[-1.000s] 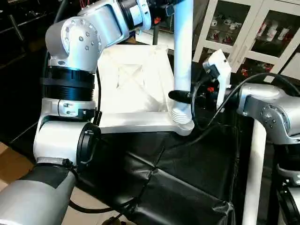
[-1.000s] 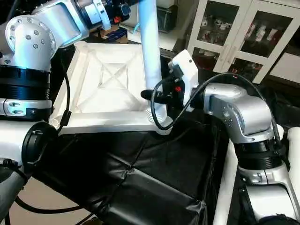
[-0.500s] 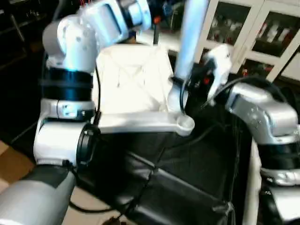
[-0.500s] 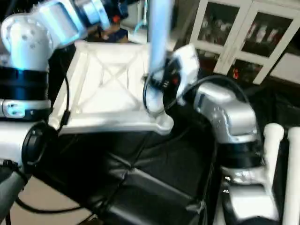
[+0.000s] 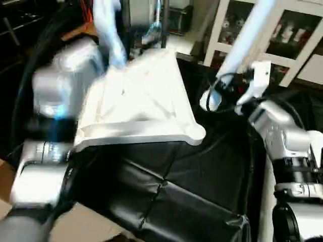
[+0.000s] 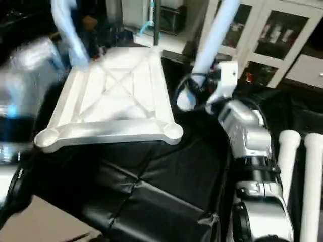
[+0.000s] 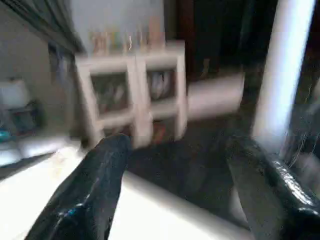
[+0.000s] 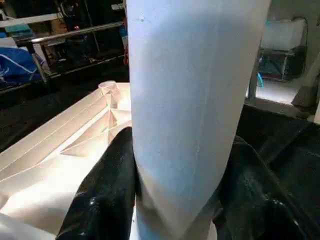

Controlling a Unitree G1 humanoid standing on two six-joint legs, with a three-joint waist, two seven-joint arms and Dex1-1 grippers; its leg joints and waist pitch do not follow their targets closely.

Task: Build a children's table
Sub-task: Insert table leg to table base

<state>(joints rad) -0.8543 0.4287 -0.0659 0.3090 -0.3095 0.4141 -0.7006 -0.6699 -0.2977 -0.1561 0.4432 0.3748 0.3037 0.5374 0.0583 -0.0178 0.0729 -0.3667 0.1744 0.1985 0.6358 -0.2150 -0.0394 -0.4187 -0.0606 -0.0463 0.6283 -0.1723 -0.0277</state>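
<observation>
- White plastic made up the tabletop (image 6: 111, 101), which lay upside down on a black sheet (image 6: 151, 186), its X-braced ribs facing up and round sockets showing at its near corners.
- The near right socket (image 6: 173, 130) stood empty; I could not tell whether anything sat in the others.
- The right gripper (image 8: 175, 200) pinched a long white tube leg (image 5: 242, 45) between its black jaws, one finger (image 8: 102, 195) pressed to each side of the tube.
- That leg slanted up and away from the robot, its lower end (image 6: 185, 101) hanging just beside the tabletop's right edge, clear of the corner socket.
- The left gripper (image 7: 175, 195) hung over the tabletop with its jaws spread wide and nothing between them.
- The left arm (image 5: 60, 101) was a blur at the left, with the tabletop's left edge still showing.
- Two more white tube legs (image 6: 303, 176) lay side by side at the right, past the right forearm (image 6: 247, 136).
- A white cabinet with glass doors (image 5: 282, 35) stood behind, small things on its shelves too unclear to name.
</observation>
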